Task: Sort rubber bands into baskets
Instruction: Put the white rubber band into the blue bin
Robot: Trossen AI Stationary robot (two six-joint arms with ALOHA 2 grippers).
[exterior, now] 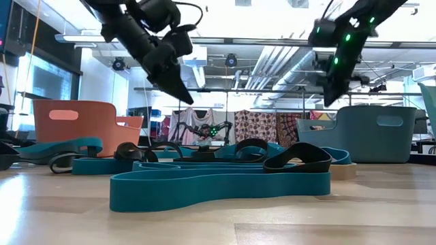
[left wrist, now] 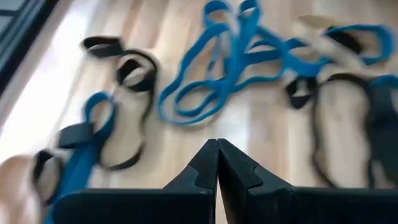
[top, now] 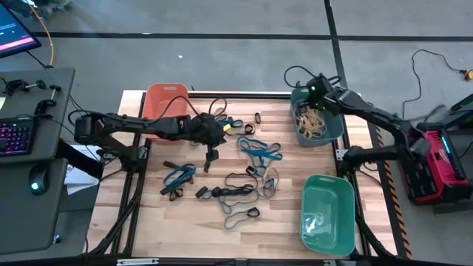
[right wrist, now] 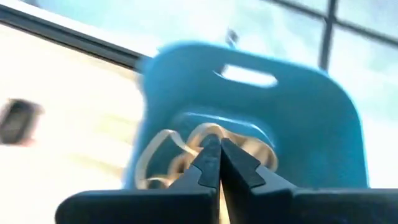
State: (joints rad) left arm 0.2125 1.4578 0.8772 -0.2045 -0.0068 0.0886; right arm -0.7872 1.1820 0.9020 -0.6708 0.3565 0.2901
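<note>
Blue and black rubber bands (top: 255,151) lie loose over the middle of the wooden table (top: 148,222); the left wrist view shows them (left wrist: 211,93) beyond my fingers. Tan bands (top: 310,122) lie in the dark teal basket (top: 338,125) at the far right. The orange basket (top: 164,103) stands at the far left and the green basket (top: 327,214) at the near right. My left gripper (top: 210,161) hangs shut and empty above the bands left of centre. My right gripper (right wrist: 219,140) is shut and empty above the teal basket (right wrist: 249,106).
A black cable (top: 218,107) loops at the far edge between the orange and teal baskets. A side desk with a keyboard (top: 15,137) and mouse stands left of the table, and a red device (top: 436,159) stands to the right. Bare wood shows along the near edge.
</note>
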